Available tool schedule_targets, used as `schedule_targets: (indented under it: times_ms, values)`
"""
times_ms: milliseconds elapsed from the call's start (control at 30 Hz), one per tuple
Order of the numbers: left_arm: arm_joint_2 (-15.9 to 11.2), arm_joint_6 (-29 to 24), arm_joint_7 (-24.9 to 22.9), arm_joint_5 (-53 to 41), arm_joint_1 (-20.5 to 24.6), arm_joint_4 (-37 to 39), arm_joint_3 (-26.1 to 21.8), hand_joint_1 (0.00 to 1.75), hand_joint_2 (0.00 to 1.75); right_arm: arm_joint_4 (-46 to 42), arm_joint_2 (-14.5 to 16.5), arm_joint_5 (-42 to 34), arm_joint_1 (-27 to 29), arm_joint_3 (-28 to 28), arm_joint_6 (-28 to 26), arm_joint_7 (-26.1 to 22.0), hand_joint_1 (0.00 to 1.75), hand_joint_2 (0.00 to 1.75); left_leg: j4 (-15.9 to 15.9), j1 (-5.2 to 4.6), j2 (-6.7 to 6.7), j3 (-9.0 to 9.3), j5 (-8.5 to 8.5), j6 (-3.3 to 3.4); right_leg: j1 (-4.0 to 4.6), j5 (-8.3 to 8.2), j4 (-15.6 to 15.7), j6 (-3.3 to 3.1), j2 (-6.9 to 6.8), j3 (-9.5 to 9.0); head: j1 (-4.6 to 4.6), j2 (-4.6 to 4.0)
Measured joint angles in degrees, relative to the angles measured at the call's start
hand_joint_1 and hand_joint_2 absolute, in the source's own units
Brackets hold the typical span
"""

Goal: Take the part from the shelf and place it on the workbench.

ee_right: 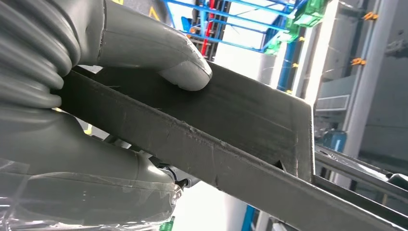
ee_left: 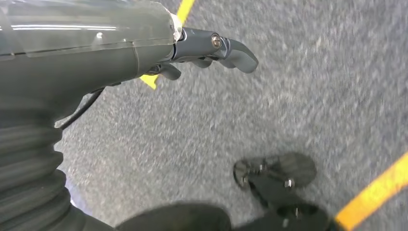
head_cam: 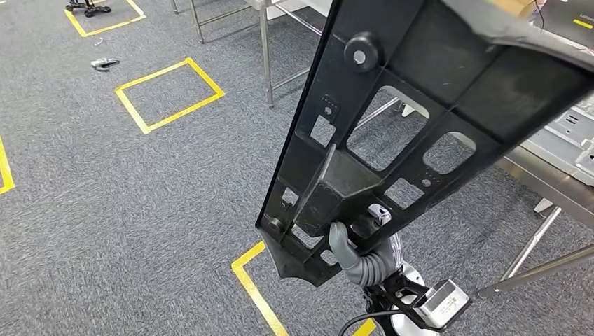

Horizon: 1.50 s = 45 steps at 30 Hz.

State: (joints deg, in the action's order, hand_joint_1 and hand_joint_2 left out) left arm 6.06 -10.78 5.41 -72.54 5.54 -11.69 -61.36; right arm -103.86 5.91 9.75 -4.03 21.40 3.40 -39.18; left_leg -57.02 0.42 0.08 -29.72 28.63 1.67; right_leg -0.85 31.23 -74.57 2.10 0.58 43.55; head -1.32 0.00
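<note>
The part (head_cam: 420, 91) is a long black plastic panel with several cut-outs, tilted up across the head view from low centre to the top right. My right hand (head_cam: 361, 252) grips it near its lower end, from underneath. In the right wrist view the thumb (ee_right: 178, 57) presses on the part's flat edge (ee_right: 231, 125). The panel's upper end hangs over the steel workbench (head_cam: 553, 175) at the right. My left hand (ee_left: 207, 48) hangs over the grey carpet, holding nothing, its fingers loosely extended.
Yellow tape squares (head_cam: 168, 94) mark the grey carpet. A second steel table frame (head_cam: 266, 42) stands at the top centre. A small metal object (head_cam: 104, 64) lies on the floor at the far left. Grey metal pieces (head_cam: 578, 133) sit on the workbench.
</note>
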Motion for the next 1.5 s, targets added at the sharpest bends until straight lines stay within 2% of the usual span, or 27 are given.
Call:
schedule_targets:
  times_ms: [33,100,133,200,267,300,367,400,467,500,533,567,667,700,733,833,900,967,1000,1033,1100,1167,1200,1333,1400,1467,1500]
  values:
    - [0.01,-0.02,0.01,0.01,-0.13,0.01,-0.02,0.00,1.75,0.09,-0.08,-0.01,0.13,0.00,-0.06,0.01,1.75,1.75,-0.01,0.01,0.01,0.56,0.40,-0.16,-0.18,-1.35,1.35,0.06,-0.10,-0.12,-0.01,0.00]
    - [0.05,-0.02,0.05,0.02,-0.32,0.02,-0.04,0.00,1.75,0.18,-0.19,-0.01,0.26,0.00,-0.21,0.01,1.75,1.75,-0.01,0.04,0.04,1.89,1.43,-0.56,-0.42,-5.84,8.52,-0.03,-0.51,-2.70,-0.02,0.00]
    - [0.07,-0.02,0.10,0.02,-0.34,0.02,-0.06,0.00,1.75,0.24,-0.23,-0.01,0.27,0.01,-0.27,0.00,1.75,1.75,-0.01,0.03,0.05,2.43,1.95,-0.86,-0.29,-7.10,11.89,-0.23,-0.81,-3.97,0.05,0.00]
    - [0.07,-0.02,0.17,0.01,-0.30,0.01,-0.09,0.00,1.75,0.35,-0.33,0.00,0.36,0.01,-0.41,0.00,1.75,1.75,0.02,0.06,0.19,3.14,2.80,-1.64,0.21,-7.64,14.93,-1.15,-1.09,-5.20,0.22,0.01]
    - [0.10,0.02,0.22,-0.04,-0.15,0.01,-0.10,0.00,1.75,0.32,-0.37,0.01,0.46,0.01,-0.58,-0.01,1.75,1.75,-1.03,0.18,0.40,3.45,2.80,-2.45,0.54,-6.88,15.16,-2.38,-0.78,-5.95,0.34,0.01]
    - [0.14,0.05,0.24,-0.09,-0.08,0.02,-0.09,0.00,1.75,0.25,-0.38,0.03,0.48,0.00,-0.67,-0.03,1.75,1.75,-3.19,0.27,0.47,2.85,2.26,-2.74,0.52,-6.52,15.36,-2.91,-0.62,-6.70,0.36,0.01]
    - [0.22,0.14,0.27,-0.16,0.02,0.02,-0.08,0.00,1.75,0.10,-0.38,0.08,0.46,0.02,-0.74,-0.09,1.75,1.75,-10.20,0.37,0.42,-0.94,1.64,-3.08,0.46,-5.56,15.67,-3.77,-0.53,-8.48,0.51,0.01]
    - [0.26,0.15,0.35,-0.15,0.02,0.02,-0.09,0.00,1.75,0.07,-0.39,0.12,0.49,0.04,-0.76,-0.11,1.75,1.75,-13.90,0.40,0.33,-3.59,2.36,-3.13,0.49,-4.99,15.73,-4.04,-0.52,-9.26,0.58,0.01]
    - [0.32,0.20,0.63,-0.09,0.14,0.02,-0.10,0.00,1.75,0.06,-0.40,0.20,0.67,0.07,-0.79,-0.12,1.75,1.75,-18.18,0.35,0.24,-7.91,6.28,-3.13,0.61,-3.83,15.75,-4.27,-0.32,-10.72,0.62,0.00]
    - [0.34,0.24,0.78,-0.07,0.24,0.02,-0.10,0.00,1.75,0.06,-0.40,0.24,0.79,0.07,-0.83,-0.12,1.75,1.75,-18.36,0.33,0.23,-9.13,7.91,-3.05,0.65,-3.24,15.75,-4.27,-0.16,-11.53,0.63,0.00]
    - [0.34,0.28,0.86,-0.08,0.33,0.02,-0.10,0.00,1.75,0.06,-0.40,0.27,0.89,0.07,-0.87,-0.13,1.75,1.75,-17.10,0.32,0.23,-9.60,8.25,-2.91,0.67,-2.64,15.74,-4.21,0.01,-12.38,0.63,0.00]
    - [0.34,0.31,0.88,-0.09,0.36,0.02,-0.10,0.00,1.75,0.06,-0.40,0.29,0.96,0.07,-0.90,-0.14,1.75,1.75,-14.55,0.31,0.23,-9.46,6.88,-2.70,0.67,-2.04,15.73,-4.12,0.18,-13.24,0.63,0.00]
    - [0.34,0.34,0.92,-0.06,0.14,0.02,-0.13,0.00,1.75,0.13,-0.43,0.42,1.22,0.08,-0.97,-0.31,1.75,1.75,-5.16,-0.04,0.16,-8.39,-2.70,-2.05,0.75,-0.28,15.57,-3.51,0.55,-14.83,0.60,0.00]
    - [0.35,0.38,0.94,-0.04,0.13,0.02,-0.15,0.00,1.75,0.16,-0.45,0.50,1.32,0.08,-0.98,-0.37,1.75,1.75,-3.71,-0.19,0.12,-8.33,-4.66,-1.87,0.76,0.16,15.55,-3.17,0.62,-14.90,0.61,0.01]
    - [0.36,0.42,0.97,-0.03,0.17,0.02,-0.16,0.00,1.75,0.19,-0.48,0.57,1.40,0.09,-1.00,-0.42,1.75,1.75,-3.34,-0.32,0.06,-8.39,-5.14,-1.71,0.76,0.46,15.61,-2.83,0.68,-14.99,0.62,0.01]
    - [0.51,0.48,1.05,-0.07,0.40,0.02,-0.16,0.00,1.75,-0.10,-0.53,0.78,1.55,0.12,-1.09,-0.48,1.75,1.75,-2.38,-0.09,-0.04,-7.58,-5.06,-0.89,0.69,1.61,15.13,-1.82,0.36,-14.99,0.60,0.01]
    - [0.61,0.47,1.07,-0.14,0.42,0.02,-0.16,0.00,1.75,-0.28,-0.57,0.86,1.63,0.13,-1.19,-0.54,1.75,1.75,-1.66,0.09,-0.02,-6.65,-4.69,-0.34,0.55,4.06,10.05,-1.34,0.05,-12.37,0.54,0.01]
    - [0.60,0.38,0.98,-0.23,0.36,0.02,-0.16,0.00,1.75,-0.31,-0.66,0.87,1.88,0.12,-1.28,-0.56,1.75,1.75,-1.50,0.09,0.01,-5.94,-4.04,-0.12,0.34,6.36,2.56,-1.00,-0.02,-7.53,0.54,0.00]
    - [0.58,0.30,0.95,-0.27,0.28,0.02,-0.17,0.00,1.75,-0.31,-0.70,0.87,2.04,0.11,-1.32,-0.56,1.75,1.75,-1.50,0.10,-0.01,-5.53,-3.67,-0.13,0.19,6.16,0.40,-0.82,-0.05,-5.65,0.54,0.00]
    - [0.57,0.24,0.93,-0.32,0.19,0.02,-0.17,0.00,1.75,-0.31,-0.74,0.89,2.16,0.11,-1.32,-0.53,1.75,1.75,-1.51,0.12,-0.05,-5.05,-3.30,-0.18,0.02,4.75,0.32,-0.66,-0.10,-4.77,0.54,0.00]
    - [0.61,0.17,0.91,-0.39,0.06,0.02,-0.16,0.00,1.75,-0.34,-0.78,0.94,2.22,0.11,-1.33,-0.42,1.75,1.75,-1.51,0.19,-0.18,-3.83,-2.47,-0.46,-0.32,-0.75,6.15,-0.49,-0.34,-6.01,0.52,0.00]
    - [0.64,0.17,0.82,-0.42,0.06,0.02,-0.15,0.00,1.75,-0.43,-0.77,0.98,2.15,0.10,-1.33,-0.10,1.75,1.75,-1.62,0.06,-0.32,-3.01,-1.72,-1.07,-0.27,-4.32,12.66,-0.69,-0.62,-8.19,0.51,0.01]
    - [0.63,0.16,0.78,-0.42,0.08,0.02,-0.15,0.00,1.75,-0.49,-0.76,1.00,2.11,0.09,-1.32,0.12,1.75,1.75,-1.63,-0.01,-0.35,-2.88,-1.46,-1.42,-0.13,-4.77,14.30,-0.95,-0.67,-8.72,0.52,0.01]
    - [0.67,0.12,0.73,-0.42,0.19,0.02,-0.15,0.00,1.75,-0.60,-0.69,0.98,1.81,0.01,-1.21,0.97,1.75,1.75,-2.05,0.15,-0.15,-2.72,-0.50,-2.76,0.01,-4.24,15.54,-2.55,-0.43,-9.58,0.58,0.00]
    - [0.67,0.11,0.74,-0.42,0.24,0.02,-0.15,0.00,1.75,-0.60,-0.63,0.97,1.55,-0.02,-1.06,1.10,1.75,1.75,-6.73,0.27,-0.13,-4.75,1.76,-3.09,-0.08,-3.98,16.02,-3.32,-0.53,-10.53,0.67,0.00]
    - [0.67,0.11,0.84,-0.38,0.40,0.01,-0.16,0.00,1.75,-0.55,-0.58,0.95,1.37,-0.02,-0.95,1.10,1.75,1.75,-14.66,0.26,-0.14,-8.92,4.66,-3.25,0.13,-3.45,16.06,-3.77,-0.63,-11.21,0.72,0.00]
    - [0.67,0.12,0.86,-0.39,0.54,0.01,-0.16,0.00,1.75,-0.50,-0.58,0.92,1.35,-0.02,-0.90,1.10,1.75,1.75,-17.42,0.25,-0.14,-10.60,5.11,-3.28,0.24,-3.15,16.05,-3.86,-0.62,-11.56,0.72,0.00]
